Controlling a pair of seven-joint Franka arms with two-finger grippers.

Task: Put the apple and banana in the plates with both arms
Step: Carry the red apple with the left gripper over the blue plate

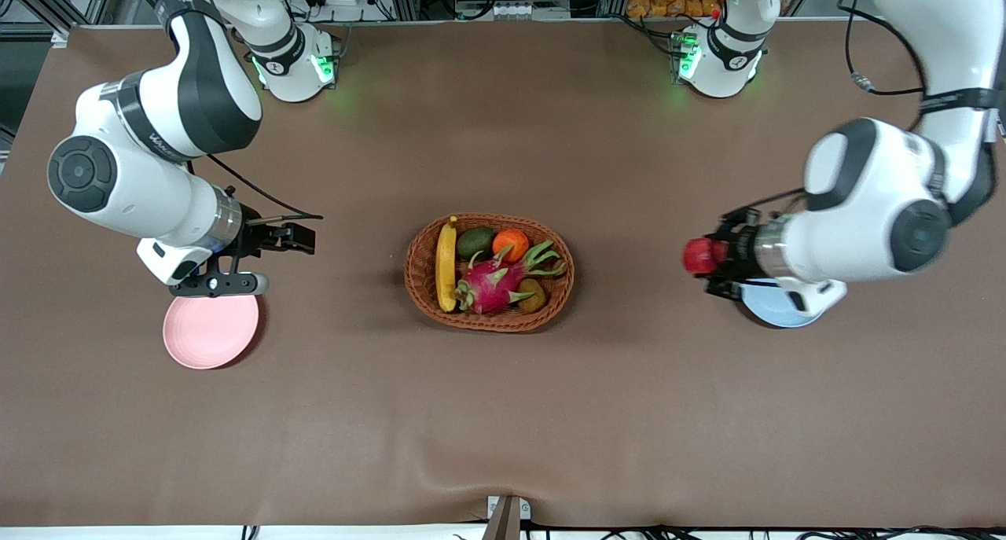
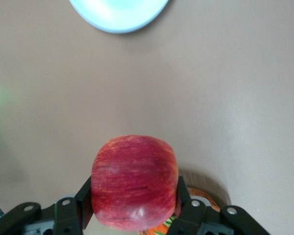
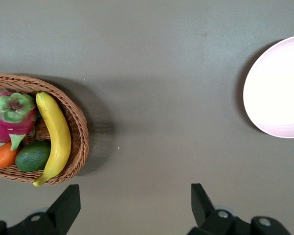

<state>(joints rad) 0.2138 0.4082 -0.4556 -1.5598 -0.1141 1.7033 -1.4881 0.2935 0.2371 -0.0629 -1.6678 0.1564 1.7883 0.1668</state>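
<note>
Pink plate (image 1: 211, 331) lies nearest the camera, bare, well apart from the basket (image 1: 489, 273) toward the right arm's end of the table (image 1: 503, 430). Right gripper (image 1: 295, 239) hangs over bare table between basket and pink plate, jaws wide and empty — reads as parked, waiting its turn for the banana. Banana (image 1: 446, 263) is in the basket along the rim on the pink-plate side, so that arm has the short reach to it. Dragon fruit (image 1: 503, 277), an orange (image 1: 511, 244) and a green avocado-like fruit (image 1: 475, 242) share the basket.

Left gripper (image 1: 711, 257) is up in the air between basket and blue plate (image 1: 774, 308), jaws clamped on the apple (image 1: 703, 255) across its sides; the wrist view shows the fruit seated square between the fingers (image 2: 83, 205). Blue plate sits mostly under that arm's wrist, toward the left arm's end. My read: apple is in transit, needs carrying over the blue plate and lowering before release.
</note>
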